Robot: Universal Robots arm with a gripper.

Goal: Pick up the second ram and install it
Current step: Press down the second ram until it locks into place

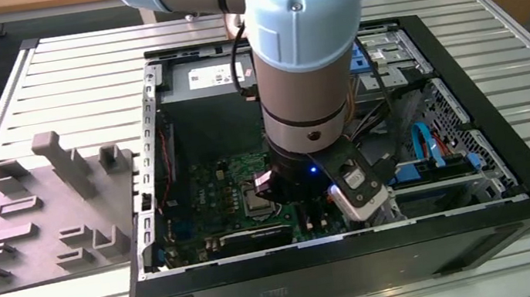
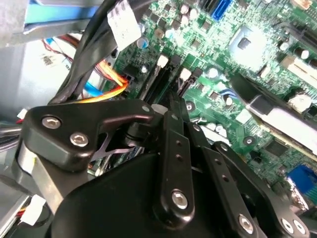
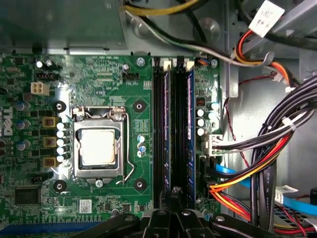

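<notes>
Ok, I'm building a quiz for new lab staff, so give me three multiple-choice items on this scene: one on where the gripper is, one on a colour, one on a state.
1. The gripper hangs over: A the black memory slots; B a keyboard; C a monitor.
2. The motherboard is: A red; B green; C white.
3. The computer case is: A boxed up; B shut by a side panel; C open, its inside showing.
Key: 1 A, the first wrist view has it at the slots' end. 2 B, the board is green in both wrist views. 3 C, the exterior view looks straight in at the board.
</notes>
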